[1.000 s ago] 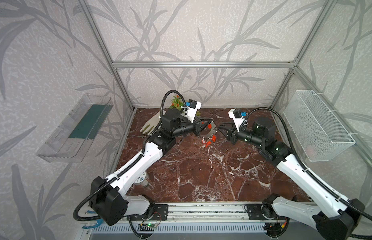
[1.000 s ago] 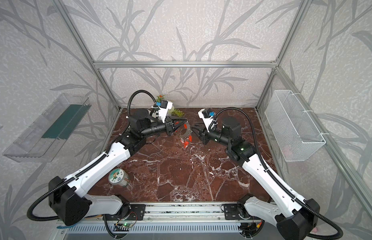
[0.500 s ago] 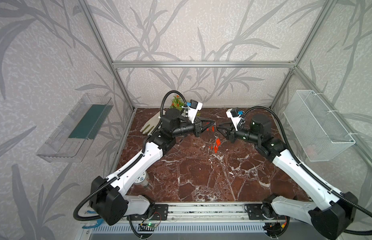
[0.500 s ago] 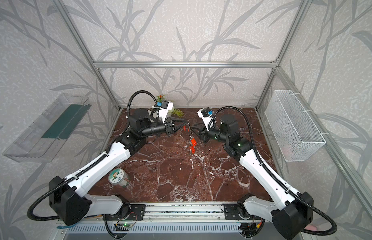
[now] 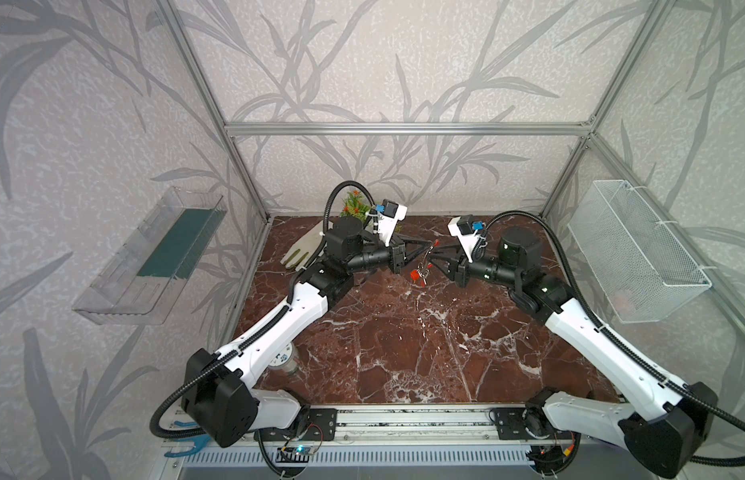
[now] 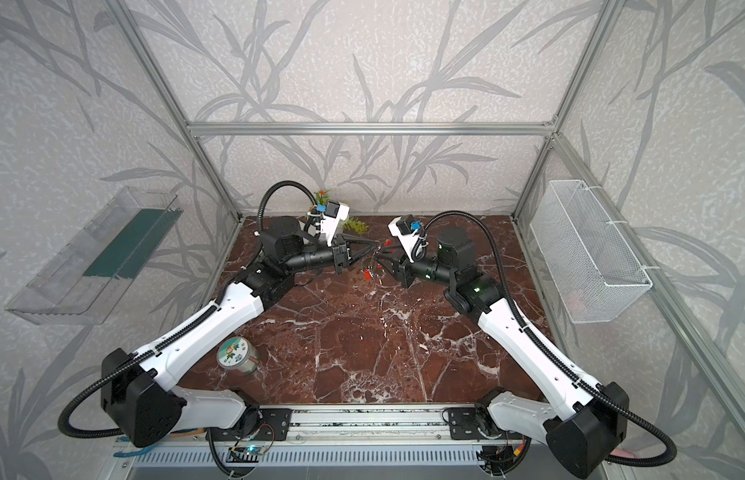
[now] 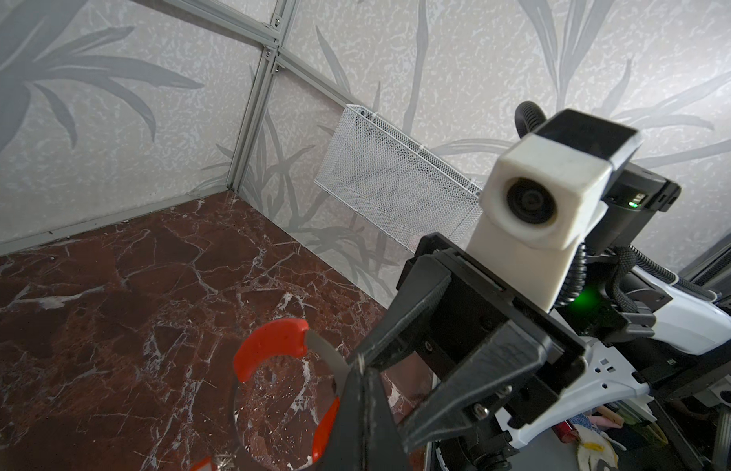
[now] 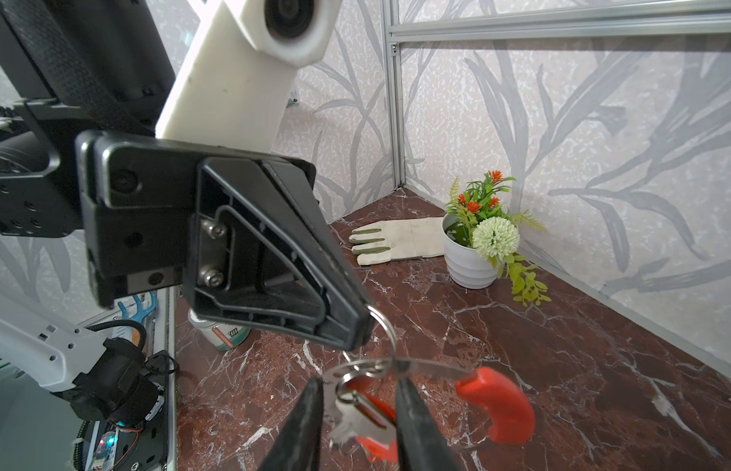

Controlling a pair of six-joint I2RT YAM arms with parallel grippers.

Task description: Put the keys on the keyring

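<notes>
left gripper (image 8: 362,326) is clamped tight on the keyring (image 7: 270,338) wire, hoop held in the air over the tabletop (image 5: 404,353) near the middle of the far edge. keys (image 8: 359,416) hang at the hoop, red tags lowest in both top views. right gripper (image 8: 357,385) is at a narrow gap, fingers (image 8: 413,420) either side of the keys; can't tell if it's actually pinching them.

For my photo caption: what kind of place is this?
Probably a robot test enclosure: aluminium frame with wallpapered panels, marble-look tabletop, left arm and right arm mounted on a rail.
</notes>
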